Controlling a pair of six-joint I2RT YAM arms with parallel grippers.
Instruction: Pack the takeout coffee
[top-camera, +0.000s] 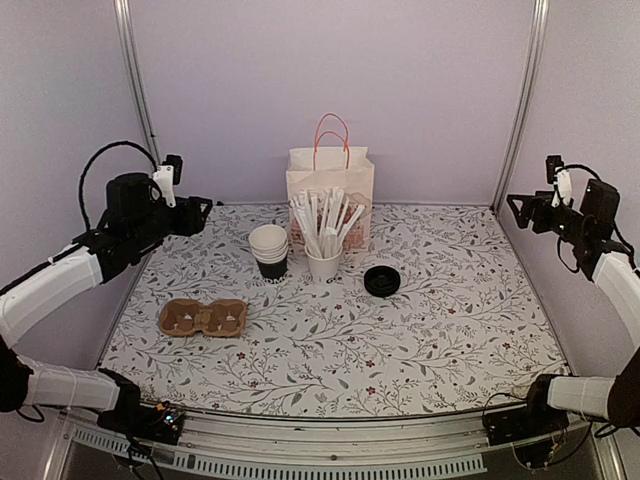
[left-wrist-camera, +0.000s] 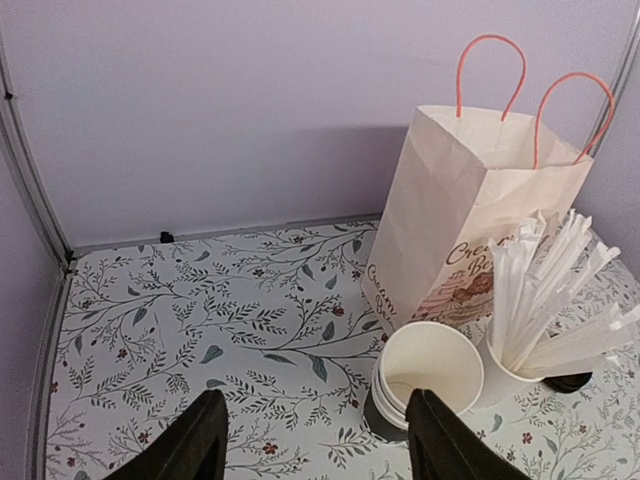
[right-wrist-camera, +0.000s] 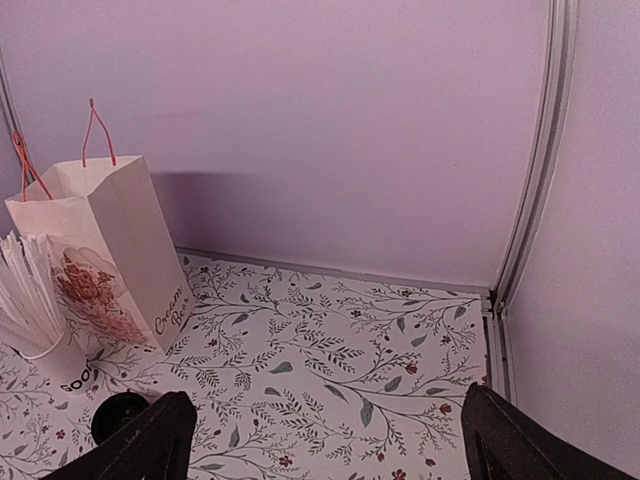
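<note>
No lidded dark cup shows in any view. A round black lid (top-camera: 382, 281) lies alone on the table right of centre; it also shows in the right wrist view (right-wrist-camera: 118, 412). My left gripper (top-camera: 203, 210) is raised at the far left, open and empty; in its own view (left-wrist-camera: 315, 440) the fingers stand wide apart above the table, left of a stack of lidless white-rimmed cups (left-wrist-camera: 428, 368). My right gripper (top-camera: 520, 208) is raised at the far right, open and empty (right-wrist-camera: 320, 440).
A white paper bag (top-camera: 330, 190) with orange handles stands at the back centre. In front of it are the cup stack (top-camera: 268, 250) and a white cup of wrapped sticks (top-camera: 323, 262). A brown cardboard cup carrier (top-camera: 203, 317) lies front left.
</note>
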